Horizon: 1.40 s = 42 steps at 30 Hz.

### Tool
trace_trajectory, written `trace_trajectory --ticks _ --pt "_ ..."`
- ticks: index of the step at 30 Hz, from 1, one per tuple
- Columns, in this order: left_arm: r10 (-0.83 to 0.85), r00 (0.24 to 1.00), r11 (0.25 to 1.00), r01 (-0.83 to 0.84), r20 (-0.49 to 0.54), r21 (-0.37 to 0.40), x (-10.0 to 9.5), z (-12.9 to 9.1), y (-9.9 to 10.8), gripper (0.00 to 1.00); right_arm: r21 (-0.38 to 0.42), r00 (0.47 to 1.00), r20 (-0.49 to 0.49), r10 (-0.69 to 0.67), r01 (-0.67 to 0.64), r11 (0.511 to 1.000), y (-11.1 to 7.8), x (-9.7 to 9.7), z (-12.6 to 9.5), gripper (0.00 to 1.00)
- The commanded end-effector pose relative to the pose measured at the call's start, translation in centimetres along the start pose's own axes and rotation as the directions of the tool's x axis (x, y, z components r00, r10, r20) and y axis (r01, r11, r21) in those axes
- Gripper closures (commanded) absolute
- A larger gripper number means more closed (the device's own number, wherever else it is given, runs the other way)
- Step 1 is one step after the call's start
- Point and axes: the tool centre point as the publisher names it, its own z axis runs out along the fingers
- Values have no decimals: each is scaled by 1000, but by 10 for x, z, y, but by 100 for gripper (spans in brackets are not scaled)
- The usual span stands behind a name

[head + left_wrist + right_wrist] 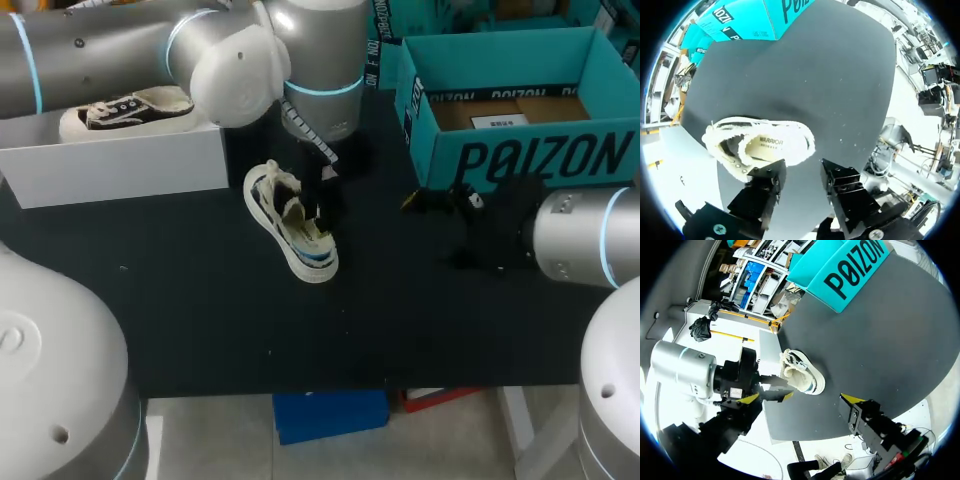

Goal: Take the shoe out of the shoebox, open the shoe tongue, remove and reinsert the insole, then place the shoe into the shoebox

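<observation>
1. A white box (pixel 110 165) holding a black shoe (pixel 128 108) sat at the table's (pixel 200 320) far left edge.
2. The white shoe (pixel 290 228) lay near the table's middle, outside both boxes. The left gripper (pixel 802 175) hung over it, jaws half open, with one finger just beside the opening.
3. The shoe looked light and soft (canvas, probably), so the firmer heel or sole rim seemed the safest hold.
4. The right gripper (pixel 435 200) sat spread wide near the teal box (pixel 540 160) at the far right corner.
5. The tongue was hard to make out, and I couldn't tell whether the insole sat flat.
</observation>
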Motion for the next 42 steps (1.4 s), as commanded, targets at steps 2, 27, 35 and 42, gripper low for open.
trace_trajectory --ticks 2,27,35,42 --pt "-4 1000 996 7 -30 94 -5 16 8 100 31 1000 -10 8 -8 999 2 -5 -4 0" --pt "-68 996 991 73 -50 115 -12 63 20 100 31 1000 -10 8 -8 999 2 -5 -4 0" --pt "-79 995 990 84 -53 110 -16 67 13 100 31 1000 -10 8 -8 999 2 -5 -4 0" --pt "-74 995 992 80 -66 95 -19 73 3 100 31 1000 -10 8 -8 999 2 -5 -4 0"
